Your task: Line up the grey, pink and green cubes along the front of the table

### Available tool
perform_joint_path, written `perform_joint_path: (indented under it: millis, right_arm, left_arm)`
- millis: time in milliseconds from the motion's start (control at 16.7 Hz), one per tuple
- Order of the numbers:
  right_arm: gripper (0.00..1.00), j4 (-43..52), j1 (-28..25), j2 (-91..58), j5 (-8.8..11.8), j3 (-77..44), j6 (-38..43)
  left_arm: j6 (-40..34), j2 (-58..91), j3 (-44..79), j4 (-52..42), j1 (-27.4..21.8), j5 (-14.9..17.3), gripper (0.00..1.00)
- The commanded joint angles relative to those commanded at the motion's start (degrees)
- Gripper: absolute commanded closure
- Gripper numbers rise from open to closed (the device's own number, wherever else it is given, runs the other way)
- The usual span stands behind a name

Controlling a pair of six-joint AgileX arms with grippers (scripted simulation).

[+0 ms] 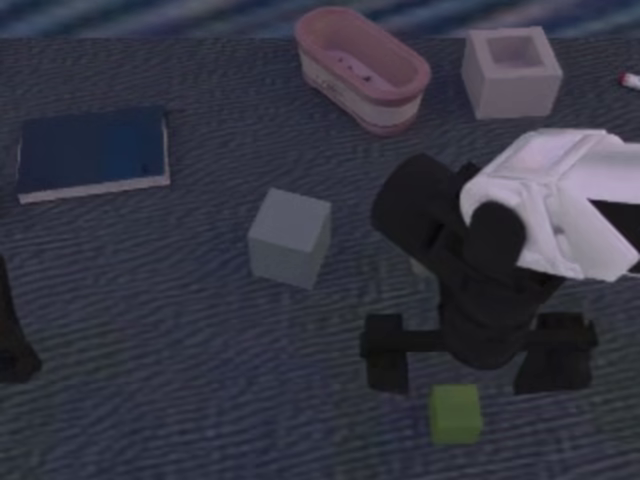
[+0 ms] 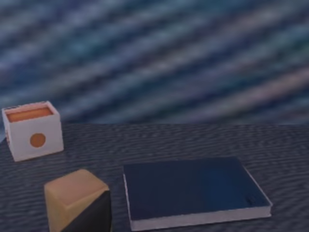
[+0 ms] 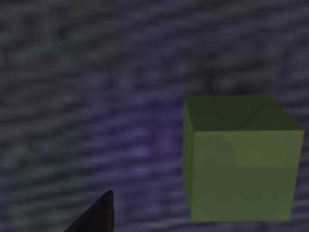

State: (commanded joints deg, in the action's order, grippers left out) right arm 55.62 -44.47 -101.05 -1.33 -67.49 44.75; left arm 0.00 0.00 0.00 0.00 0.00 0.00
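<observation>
Right gripper (image 1: 468,365) at lower right of top view, jaws wide, holding nothing, poised above table (image 1: 180,330). Green cube (image 1: 455,414) on table just below jaws, near bottom edge. Grey cube (image 1: 290,238) at frame centre, well apart. Pink cube not visible. Left arm parked at left edge; jaw state cannot tell.

matt green cube (image 1: 455,413), ribbed table (image 1: 150,330)
</observation>
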Motion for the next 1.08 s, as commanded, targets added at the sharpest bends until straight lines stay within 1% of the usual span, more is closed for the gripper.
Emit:
perform_joint_path:
  millis: [180, 420, 600, 780, 1080]
  right_arm:
    - [0.00, 5.5, -0.3, 2.2, 0.0, -3.4, -0.1]
    - [0.00, 6.2, -0.3, 2.7, 0.0, -3.9, -0.2]
    - [0.00, 6.3, 0.9, 1.6, 0.0, -4.7, -0.6]
    - [0.00, 7.5, 6.1, -3.2, 0.4, -10.4, -2.2]
    - [0.00, 10.2, 17.8, -13.2, 1.1, -22.9, -6.3]
  left_arm:
    - [0.0, 0.0, 0.0, 0.0, 0.0, 0.0, 0.00]
    - [0.0, 0.0, 0.0, 0.0, 0.0, 0.0, 0.00]
    - [0.0, 0.0, 0.0, 0.0, 0.0, 0.0, 0.00]
    - [0.0, 0.0, 0.0, 0.0, 0.0, 0.0, 0.00]
    - [0.0, 0.0, 0.0, 0.0, 0.0, 0.0, 0.00]
